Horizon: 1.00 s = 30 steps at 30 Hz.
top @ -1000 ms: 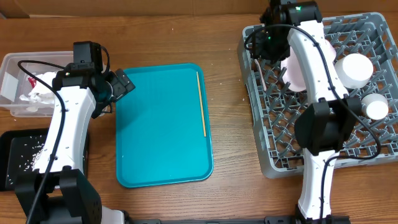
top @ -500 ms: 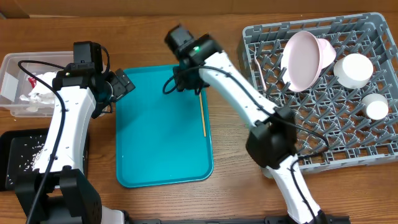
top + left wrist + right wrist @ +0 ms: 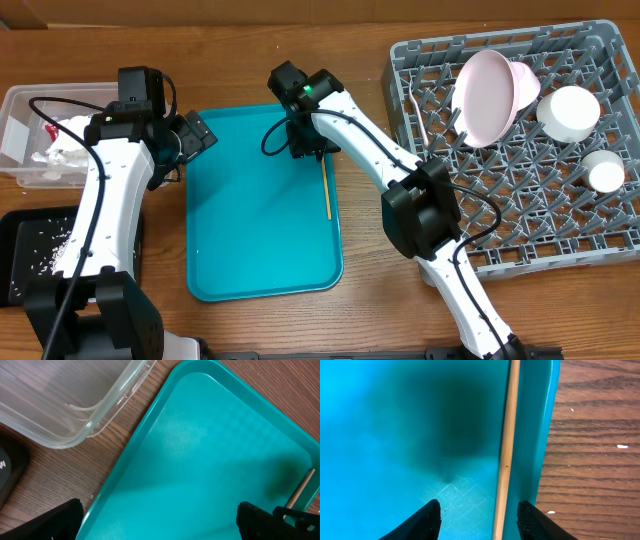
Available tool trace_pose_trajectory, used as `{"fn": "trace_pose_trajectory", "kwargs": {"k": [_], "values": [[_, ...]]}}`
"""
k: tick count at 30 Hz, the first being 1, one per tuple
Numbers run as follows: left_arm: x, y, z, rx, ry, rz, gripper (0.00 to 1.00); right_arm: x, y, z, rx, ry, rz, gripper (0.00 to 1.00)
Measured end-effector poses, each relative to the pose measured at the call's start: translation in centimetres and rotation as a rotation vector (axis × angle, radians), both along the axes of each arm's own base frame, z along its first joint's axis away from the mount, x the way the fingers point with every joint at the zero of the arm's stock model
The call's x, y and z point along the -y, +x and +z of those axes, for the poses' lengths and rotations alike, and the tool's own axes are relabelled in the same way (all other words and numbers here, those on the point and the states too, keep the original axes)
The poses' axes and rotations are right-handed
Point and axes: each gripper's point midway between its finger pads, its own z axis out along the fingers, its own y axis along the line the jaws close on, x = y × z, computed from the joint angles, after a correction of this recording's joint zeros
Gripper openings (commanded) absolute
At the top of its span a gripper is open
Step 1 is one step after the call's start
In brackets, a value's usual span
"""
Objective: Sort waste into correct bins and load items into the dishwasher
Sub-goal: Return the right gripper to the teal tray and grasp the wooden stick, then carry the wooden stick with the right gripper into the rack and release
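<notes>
A thin tan stick [image 3: 326, 185] lies along the right side of the teal tray [image 3: 250, 240]. My right gripper [image 3: 308, 145] hangs open low over its far end. In the right wrist view the stick [image 3: 507, 435] runs between the open fingers [image 3: 480, 520], close to the right one. My left gripper [image 3: 190, 150] is open and empty over the tray's left edge [image 3: 160, 525]. The clear tub [image 3: 15, 100] holds white napkins [image 3: 60, 140] and a red wrapper [image 3: 50, 130]. The black tray [image 3: 20, 225] holds crumbs [image 3: 45, 250]. The grey rack [image 3: 400, 50] holds the pink plate [image 3: 485, 95], a white bowl [image 3: 570, 110], a cup [image 3: 603, 172] and a fork [image 3: 418, 110].
The clear tub's corner [image 3: 75, 405] sits just left of the teal tray [image 3: 210, 460] in the left wrist view. Bare wooden table [image 3: 600, 435] with a few crumbs lies right of the tray rim. The rack stands to the tray's right.
My right arm swung from the rack, leaving the pink plate standing there, across to the teal tray and came down over the stick. The left arm has not moved.
</notes>
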Motion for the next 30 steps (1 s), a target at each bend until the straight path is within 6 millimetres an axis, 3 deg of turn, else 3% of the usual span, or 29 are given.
{"fn": "trace_pose_trajectory", "kwargs": {"k": [5, 10, 13, 14, 15, 20, 21, 30], "values": [[0.0, 0.0, 0.0, 0.000, 0.000, 0.000, 1.00, -0.3, 0.0, -0.1, -0.003, 0.018, -0.009, 0.52], [0.0, 0.0, 0.0, 0.000, 0.000, 0.000, 1.00, -0.4, -0.5, -1.8, -0.042, 0.008, -0.016, 0.52], [0.0, 0.0, 0.0, 0.000, 0.000, 0.000, 1.00, -0.4, -0.6, -1.9, -0.046, 0.008, -0.020, 0.52], [0.0, 0.0, 0.0, 0.000, 0.000, 0.000, 1.00, -0.3, -0.6, -1.9, -0.047, 0.008, -0.020, 0.49], [0.0, 0.0, 0.0, 0.000, 0.000, 0.000, 1.00, -0.4, -0.7, -1.9, -0.049, 0.009, -0.021, 0.38], [0.0, 0.0, 0.0, 0.000, 0.000, 0.000, 1.00, -0.6, -1.1, -2.0, -0.070, 0.022, -0.019, 0.14], [0.0, 0.0, 0.0, 0.000, 0.000, 0.000, 1.00, -0.7, -1.1, -2.0, -0.069, 0.021, -0.007, 0.04], [0.0, 0.0, 0.0, 0.000, 0.000, 0.000, 1.00, -0.6, -2.3, -1.4, -0.119, 0.022, 0.010, 0.04]]}}
